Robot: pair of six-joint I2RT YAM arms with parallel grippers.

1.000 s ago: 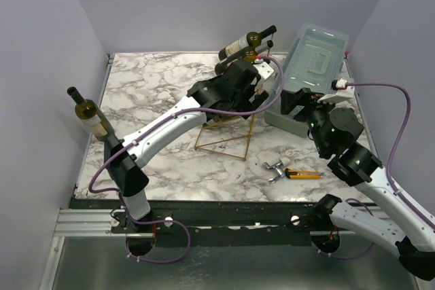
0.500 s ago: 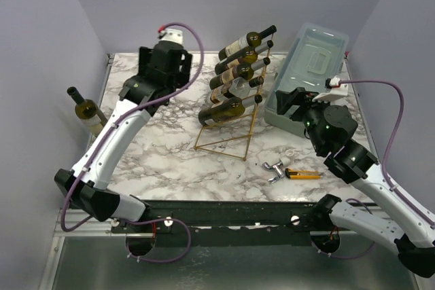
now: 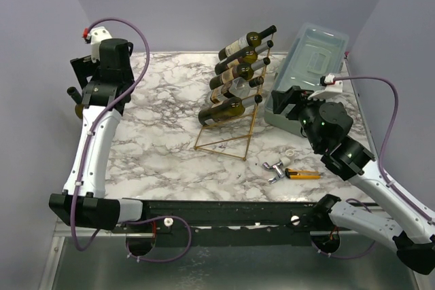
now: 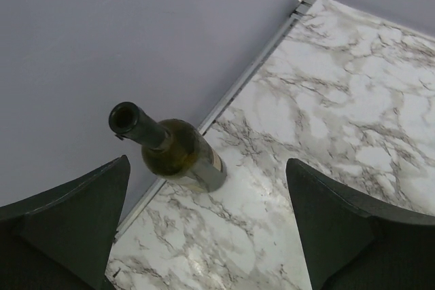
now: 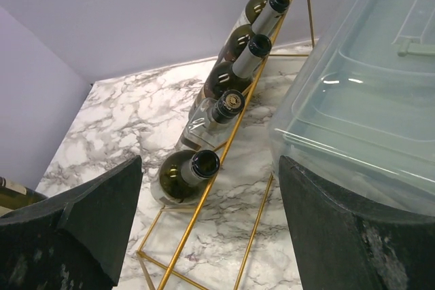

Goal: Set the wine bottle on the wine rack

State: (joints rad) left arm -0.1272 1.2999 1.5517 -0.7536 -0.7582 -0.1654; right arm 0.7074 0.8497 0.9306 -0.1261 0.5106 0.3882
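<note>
Far left of the overhead view, the wine bottle (image 3: 79,106) stands upright at the table (image 3: 156,147) edge, not yet picked up. The left gripper (image 4: 206,168) hovers above it, fingers spread wide with nothing between them; the bottle shows toward the left of the wrist view, off the centre of the gap. Centre frame, the wine rack (image 3: 253,121) carries five bottles (image 3: 228,108), and its lowest rung looks free. Over to the right, the right gripper (image 5: 211,161) hangs parted and empty near the blue-grey box (image 3: 316,59). My read: grasp, carry and placing all remain.
</note>
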